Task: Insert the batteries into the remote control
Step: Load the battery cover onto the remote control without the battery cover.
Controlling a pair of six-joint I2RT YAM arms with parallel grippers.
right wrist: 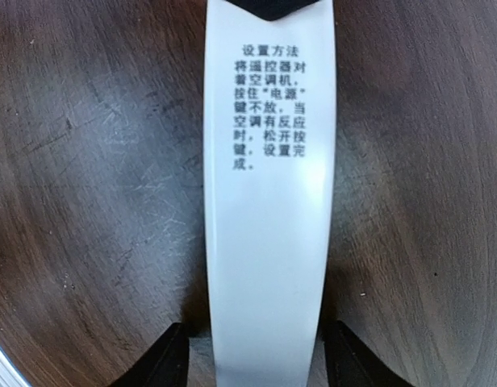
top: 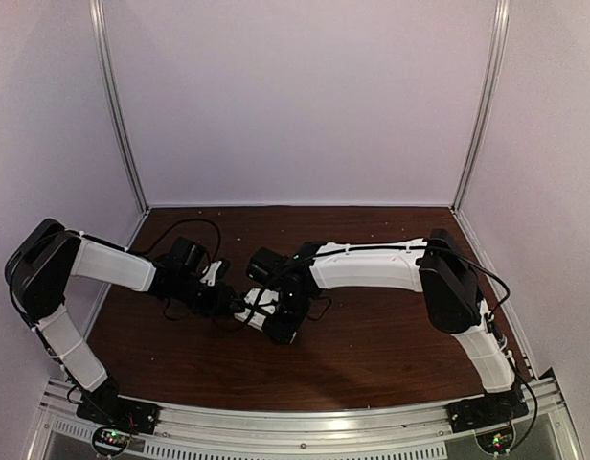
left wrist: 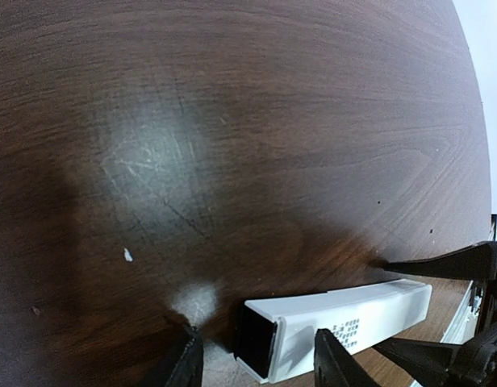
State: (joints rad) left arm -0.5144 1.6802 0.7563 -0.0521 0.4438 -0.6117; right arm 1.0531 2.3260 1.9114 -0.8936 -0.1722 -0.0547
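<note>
The white remote control (right wrist: pixel 269 242) lies on the dark wood table, printed side up. Its open dark end (left wrist: pixel 261 339) faces the left wrist camera. My left gripper (left wrist: pixel 261 355) is open around that end: one finger stands clear of it, the other overlaps its side. My right gripper (right wrist: pixel 258 363) is open and straddles the remote's other end with narrow dark gaps on both sides. In the top view both grippers meet at the remote (top: pixel 260 305) in mid-table, the left gripper (top: pixel 230 299) on one side and the right gripper (top: pixel 273 318) on the other. No batteries are in view.
The right gripper's black fingers (left wrist: pixel 442 266) show at the remote's far end in the left wrist view. White enclosure walls with metal posts (top: pixel 123 115) surround the table. A metal rail (top: pixel 305 422) runs along the near edge.
</note>
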